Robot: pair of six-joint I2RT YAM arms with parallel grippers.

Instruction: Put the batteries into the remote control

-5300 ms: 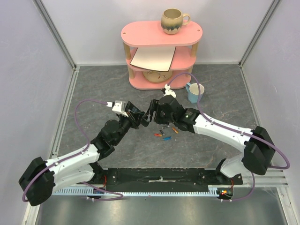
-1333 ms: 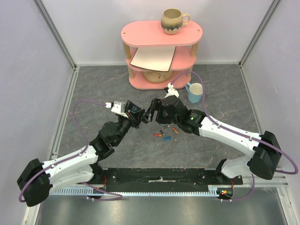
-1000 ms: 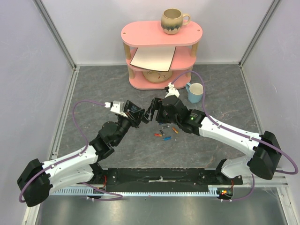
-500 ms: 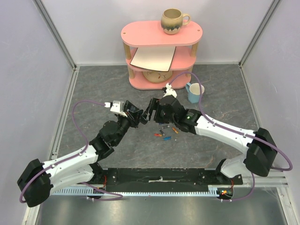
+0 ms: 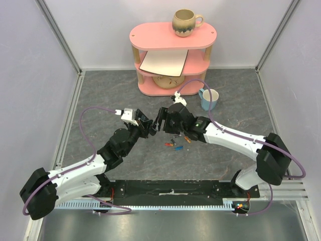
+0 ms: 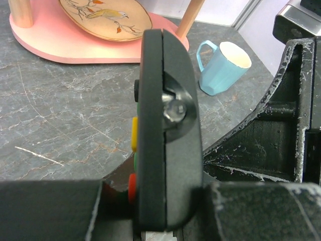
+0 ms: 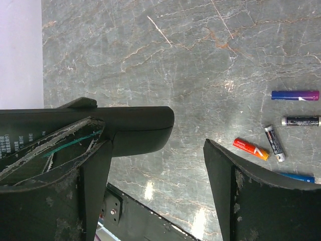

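My left gripper (image 6: 165,206) is shut on the remote control (image 6: 165,130), a slim black bar held on edge, with yellow, green and red buttons on its left face. In the top view the left gripper (image 5: 145,126) and right gripper (image 5: 159,122) meet over the floor, with the remote (image 5: 152,128) between them. My right gripper (image 7: 155,145) is open. Its left finger (image 7: 85,170) lies against the remote's end (image 7: 125,128); its right finger (image 7: 251,196) stands clear. Several batteries (image 7: 274,143) lie loose on the floor and also show in the top view (image 5: 175,142).
A pink three-tier shelf (image 5: 173,37) stands at the back, with a brown mug (image 5: 185,22) on top and a painted plate (image 6: 105,15) on the lowest tier. A blue cup (image 5: 208,98) stands to its right. The black base rail (image 5: 170,190) runs along the near edge.
My right gripper has shifted slightly left and nearer, closer to the remote's end. The left gripper still holds the remote in about the same place.
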